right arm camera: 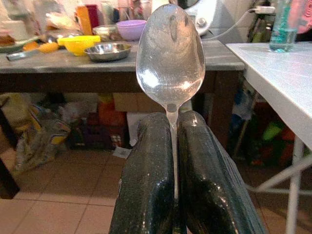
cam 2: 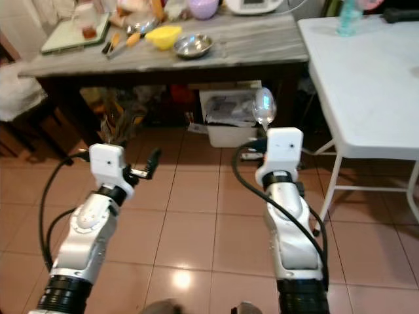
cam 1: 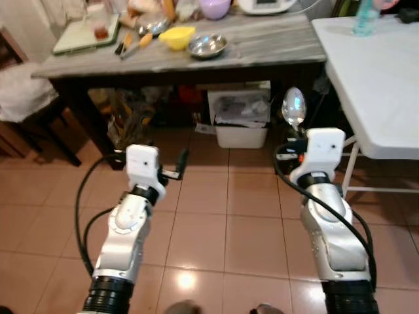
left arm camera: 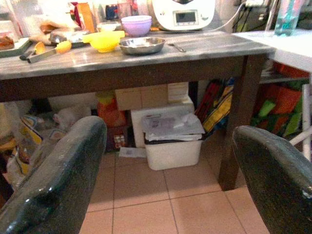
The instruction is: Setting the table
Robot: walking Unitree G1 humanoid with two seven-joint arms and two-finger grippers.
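Right gripper [right arm camera: 173, 146] has its two black fingers pressed together on the handle of a metal spoon [right arm camera: 170, 53], bowl pointing up and forward, held in the air over the tiled floor [cam 1: 216, 216] in front of the grey wooden table [cam 1: 262, 46]. Left gripper [left arm camera: 168, 161] has its fingers spread wide, nothing between them, also above the floor and facing the same table. On the grey table, near its front edge: yellow bowl [cam 1: 177, 36] and steel bowl [cam 1: 207, 46] just beside each other; purple bowl [cam 1: 215, 8] farther back; green cutting board [cam 1: 85, 33] toward the left end. White bin [cam 1: 241, 121] sits under the table. White folding table [cam 1: 380, 78] stands to the right, a teal bottle [cam 1: 364, 16] near its far edge.
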